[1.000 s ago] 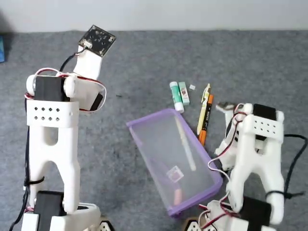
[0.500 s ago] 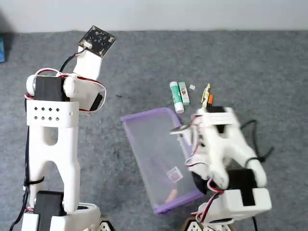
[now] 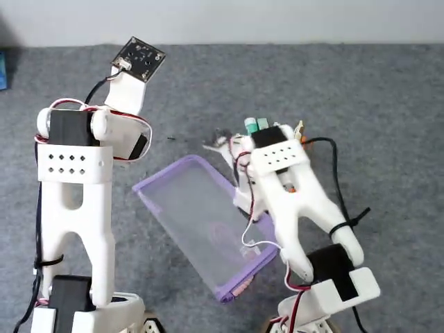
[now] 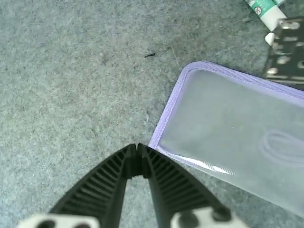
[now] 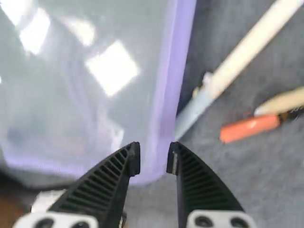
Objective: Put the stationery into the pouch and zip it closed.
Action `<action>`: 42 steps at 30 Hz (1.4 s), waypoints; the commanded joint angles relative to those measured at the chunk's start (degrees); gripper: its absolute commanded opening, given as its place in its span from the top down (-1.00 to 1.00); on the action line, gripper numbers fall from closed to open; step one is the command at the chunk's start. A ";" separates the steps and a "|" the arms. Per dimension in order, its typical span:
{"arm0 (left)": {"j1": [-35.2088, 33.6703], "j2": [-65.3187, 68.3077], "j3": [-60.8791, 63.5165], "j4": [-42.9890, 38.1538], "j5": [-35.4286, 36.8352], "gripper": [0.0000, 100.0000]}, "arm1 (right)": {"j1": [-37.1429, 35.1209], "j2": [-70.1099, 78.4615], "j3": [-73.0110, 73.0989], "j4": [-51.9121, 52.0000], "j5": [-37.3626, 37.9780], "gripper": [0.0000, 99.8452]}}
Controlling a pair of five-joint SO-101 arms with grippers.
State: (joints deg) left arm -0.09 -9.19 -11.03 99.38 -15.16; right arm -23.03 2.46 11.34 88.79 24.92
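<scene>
Dragging the clear purple-edged zip pouch (image 3: 187, 208) toward frame left, your right gripper (image 5: 153, 159) pinches its rim between narrow fingers; your left gripper (image 4: 137, 151) sits closed and empty, and the orange pen (image 5: 247, 129) is still outside.

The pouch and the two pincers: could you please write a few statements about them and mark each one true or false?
1. The left pincer is shut and holds nothing. True.
2. The right pincer closes on the purple edge of the pouch. True.
3. The orange pen lies inside the pouch. False: it lies on the grey carpet beside the pouch.
4. The glue stick stands upright in the pouch. False: it lies on the carpet outside the pouch.
</scene>
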 commanded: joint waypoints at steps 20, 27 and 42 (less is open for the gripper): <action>-11.60 -9.49 7.43 1.05 -0.35 0.97 | 6.81 -11.82 12.57 13.93 4.48 0.92; -14.07 -9.58 7.43 1.05 -0.35 0.97 | 4.18 -11.74 19.96 7.69 6.33 0.98; -14.07 -9.67 7.34 1.05 -0.35 0.97 | -11.65 -11.74 22.42 -24.31 5.89 0.98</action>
State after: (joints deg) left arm -13.71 -16.48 -3.47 99.38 -15.16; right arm -33.05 -6.86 34.11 70.95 30.64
